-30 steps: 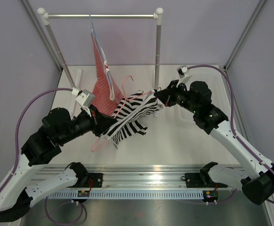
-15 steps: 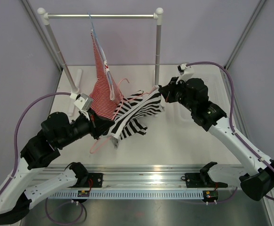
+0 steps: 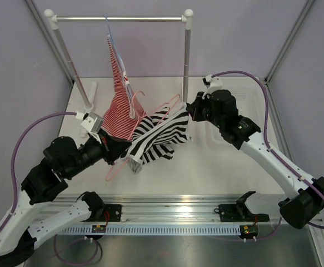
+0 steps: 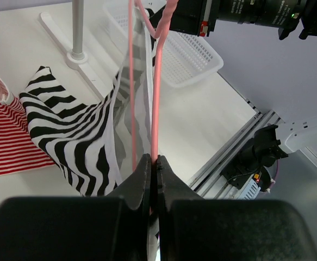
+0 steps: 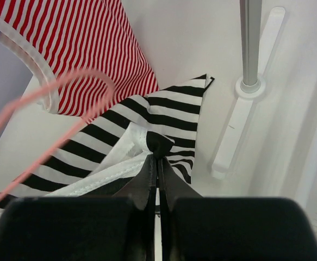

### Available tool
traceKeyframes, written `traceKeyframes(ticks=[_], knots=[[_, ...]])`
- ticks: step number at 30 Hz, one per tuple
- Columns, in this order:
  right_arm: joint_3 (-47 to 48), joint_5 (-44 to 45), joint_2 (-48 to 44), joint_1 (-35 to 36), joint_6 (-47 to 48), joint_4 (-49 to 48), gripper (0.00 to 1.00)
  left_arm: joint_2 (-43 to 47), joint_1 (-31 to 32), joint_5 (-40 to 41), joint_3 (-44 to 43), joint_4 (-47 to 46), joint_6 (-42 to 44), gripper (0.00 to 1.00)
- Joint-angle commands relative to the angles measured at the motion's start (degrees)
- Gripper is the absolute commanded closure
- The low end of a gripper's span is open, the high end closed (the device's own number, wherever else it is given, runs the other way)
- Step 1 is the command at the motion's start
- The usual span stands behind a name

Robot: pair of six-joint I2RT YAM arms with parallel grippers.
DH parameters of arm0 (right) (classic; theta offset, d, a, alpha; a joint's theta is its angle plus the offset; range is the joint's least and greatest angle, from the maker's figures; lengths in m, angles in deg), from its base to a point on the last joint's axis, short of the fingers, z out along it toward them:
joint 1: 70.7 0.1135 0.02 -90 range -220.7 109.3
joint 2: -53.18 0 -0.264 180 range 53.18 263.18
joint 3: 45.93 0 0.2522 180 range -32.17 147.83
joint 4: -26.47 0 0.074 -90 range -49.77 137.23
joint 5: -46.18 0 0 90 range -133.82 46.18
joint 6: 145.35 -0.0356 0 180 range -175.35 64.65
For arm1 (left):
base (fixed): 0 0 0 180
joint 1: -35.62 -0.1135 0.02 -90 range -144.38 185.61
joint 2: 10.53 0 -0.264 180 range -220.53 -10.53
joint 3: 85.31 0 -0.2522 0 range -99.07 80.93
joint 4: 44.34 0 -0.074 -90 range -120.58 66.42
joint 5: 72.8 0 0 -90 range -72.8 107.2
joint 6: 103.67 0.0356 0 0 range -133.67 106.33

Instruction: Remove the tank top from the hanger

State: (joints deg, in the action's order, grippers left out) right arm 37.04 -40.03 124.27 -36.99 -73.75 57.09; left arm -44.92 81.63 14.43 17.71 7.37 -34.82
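Note:
The black and white striped tank top (image 3: 157, 138) hangs between my two grippers above the table, still threaded on the pale pink hanger (image 3: 150, 114). My left gripper (image 3: 119, 151) is shut on the pink hanger wire (image 4: 156, 103), with the tank top (image 4: 74, 133) draped to its right. My right gripper (image 3: 189, 111) is shut on the tank top's white-trimmed strap (image 5: 159, 144) at its upper right end. In the right wrist view the hanger (image 5: 44, 95) curves across the upper left, apart from the fingers.
A red-and-white thin-striped top (image 3: 120, 97) on a light blue hanger (image 3: 110, 34) hangs from the rail (image 3: 117, 19) of a white rack (image 3: 187, 61). A white mesh basket (image 4: 188, 54) sits at the back right. The rack's base (image 5: 240, 114) is near the right gripper.
The right gripper has moved down and back with the strap, stretching the tank top. The left gripper has pulled the hanger slightly left and toward the front.

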Motion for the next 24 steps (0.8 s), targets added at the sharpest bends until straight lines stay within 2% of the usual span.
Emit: traceKeyframes(ticks=[1, 8, 10, 11, 12, 13, 15, 20, 21, 24], knots=[[2.2, 8.3, 0.2, -1.6, 1.5, 0.7, 1.0, 3.5, 0.2, 0.0, -1.5, -3.0, 0.5, 1.0], [3.3, 6.2, 0.6, -2.2, 1.5, 0.6, 1.0, 3.1, 0.2, 0.6, -1.7, -3.8, 0.2, 1.0], [2.5, 2.0, 0.3, -2.2, 1.7, -0.8, 1.0, 3.8, 0.2, 2.2, -0.9, -7.3, -0.4, 1.0], [0.9, -5.0, -0.1, -2.2, 1.7, -1.9, 1.0, 4.2, 0.2, 1.4, 1.0, -9.7, -0.2, 1.0], [-0.1, -9.3, -0.6, -2.2, 2.1, -3.2, 1.0, 4.3, 0.2, 0.3, 2.0, -12.6, 0.2, 1.0], [-1.3, -18.5, -1.0, -2.2, 2.5, -6.5, 1.0, 4.2, 0.2, 0.0, 2.8, -18.2, 0.8, 1.0], [-5.0, -24.5, -3.0, -2.2, 2.0, -9.4, 1.0, 3.0, 0.2, -0.4, 4.8, -23.9, 1.8, 1.0], [-10.7, -29.5, -8.1, -2.2, 0.4, -12.7, 1.0, -2.2, 0.2, 2.6, 12.0, -46.8, 2.5, 1.0], [-10.8, -29.7, -9.9, -2.2, 0.5, -12.3, 1.0, -3.8, 0.2, 5.2, 15.2, -55.0, 2.9, 1.0], [-10.3, -28.5, -13.5, -2.2, 2.4, -7.9, 1.0, -9.8, 0.2, 8.3, 17.9, -66.9, 4.3, 1.0]])
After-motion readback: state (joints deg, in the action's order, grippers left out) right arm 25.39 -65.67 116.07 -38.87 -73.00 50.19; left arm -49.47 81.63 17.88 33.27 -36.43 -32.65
